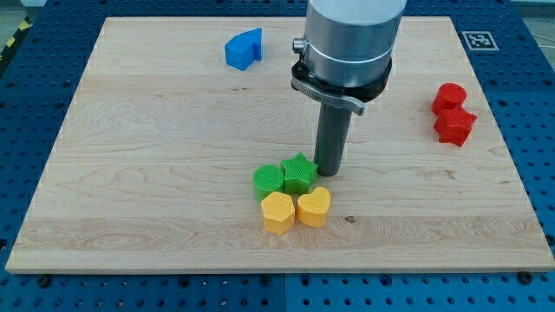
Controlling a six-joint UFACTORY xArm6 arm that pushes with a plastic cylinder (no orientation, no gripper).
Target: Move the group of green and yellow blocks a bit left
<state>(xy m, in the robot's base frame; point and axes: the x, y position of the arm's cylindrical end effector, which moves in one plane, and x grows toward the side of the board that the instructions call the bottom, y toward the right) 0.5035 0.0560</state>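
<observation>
Touching green star block from view's right: my tip; no hand in view.

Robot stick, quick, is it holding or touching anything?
My tip: no gripper, holding nothing; it sits right beside the green star, on the view's right. Contact cannot be told.

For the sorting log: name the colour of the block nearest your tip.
Green: the star-shaped block, just at the view's left of my tip, seen in the camera view.
</observation>
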